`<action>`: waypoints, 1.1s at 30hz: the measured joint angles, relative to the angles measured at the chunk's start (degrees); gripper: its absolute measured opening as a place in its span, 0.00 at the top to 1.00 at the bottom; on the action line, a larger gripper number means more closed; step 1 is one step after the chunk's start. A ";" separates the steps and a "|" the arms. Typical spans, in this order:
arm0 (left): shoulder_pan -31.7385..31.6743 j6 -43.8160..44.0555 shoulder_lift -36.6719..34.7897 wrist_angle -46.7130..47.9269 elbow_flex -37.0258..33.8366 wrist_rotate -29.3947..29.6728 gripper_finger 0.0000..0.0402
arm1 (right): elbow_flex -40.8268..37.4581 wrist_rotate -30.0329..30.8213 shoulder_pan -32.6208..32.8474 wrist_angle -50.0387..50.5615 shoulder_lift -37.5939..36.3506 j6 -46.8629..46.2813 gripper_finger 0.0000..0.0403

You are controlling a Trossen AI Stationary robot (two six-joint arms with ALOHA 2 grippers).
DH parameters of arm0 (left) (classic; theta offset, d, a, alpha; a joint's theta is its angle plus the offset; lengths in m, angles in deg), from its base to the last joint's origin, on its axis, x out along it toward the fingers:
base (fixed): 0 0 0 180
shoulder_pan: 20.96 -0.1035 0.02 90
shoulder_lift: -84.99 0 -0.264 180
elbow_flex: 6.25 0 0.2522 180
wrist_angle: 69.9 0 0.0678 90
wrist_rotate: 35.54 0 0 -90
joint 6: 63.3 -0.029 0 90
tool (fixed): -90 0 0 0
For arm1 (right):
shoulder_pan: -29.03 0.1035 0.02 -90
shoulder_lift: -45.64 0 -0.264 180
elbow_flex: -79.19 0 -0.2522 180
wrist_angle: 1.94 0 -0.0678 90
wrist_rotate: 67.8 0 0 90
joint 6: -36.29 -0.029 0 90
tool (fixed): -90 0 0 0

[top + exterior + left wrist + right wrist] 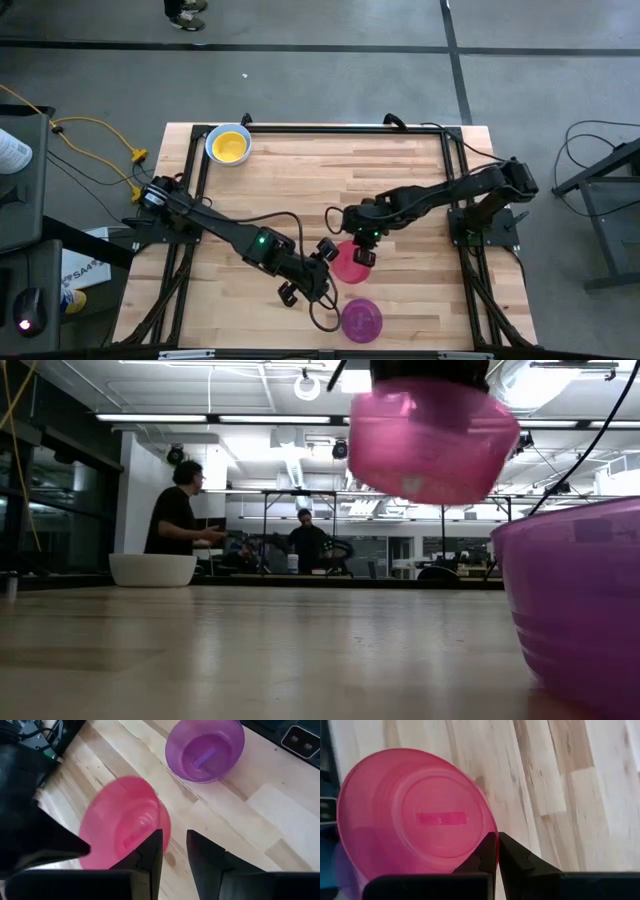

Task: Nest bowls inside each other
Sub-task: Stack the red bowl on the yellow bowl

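Appearing to be a robotics lab or workshop: wooden table (400, 180) sitting in a black metal frame (330, 129) on a grey concrete floor (320, 80), yellow cables (95, 145) trailing alongside, strip lights (160, 418) glowing overhead, two people (180, 510) working at distant benches.

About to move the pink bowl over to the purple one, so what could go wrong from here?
1. The right gripper pinches the pink bowl only at its rim, and the bowl hangs above the table; it may swing or slip.
2. The left gripper sits close beside that bowl, so the arms could clash.
3. The purple bowl stands near the table edge; a nudge might push it off.
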 joint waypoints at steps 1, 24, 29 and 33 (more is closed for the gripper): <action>0.00 -0.37 0.00 0.13 0.00 -0.01 0.79 | 0.00 -0.34 -0.11 -0.07 0.57 0.29 0.99; -3.41 -2.63 4.09 0.79 -0.02 -1.29 0.81 | -0.02 -3.12 -1.27 -4.32 1.20 3.45 0.99; -3.36 -2.67 4.09 1.00 -0.02 -1.80 0.96 | 0.00 -4.05 -1.31 -5.82 1.20 3.55 0.99; -3.32 -3.06 4.09 0.56 -0.02 -2.21 0.98 | 0.00 -5.37 -1.31 -6.76 1.16 3.54 0.99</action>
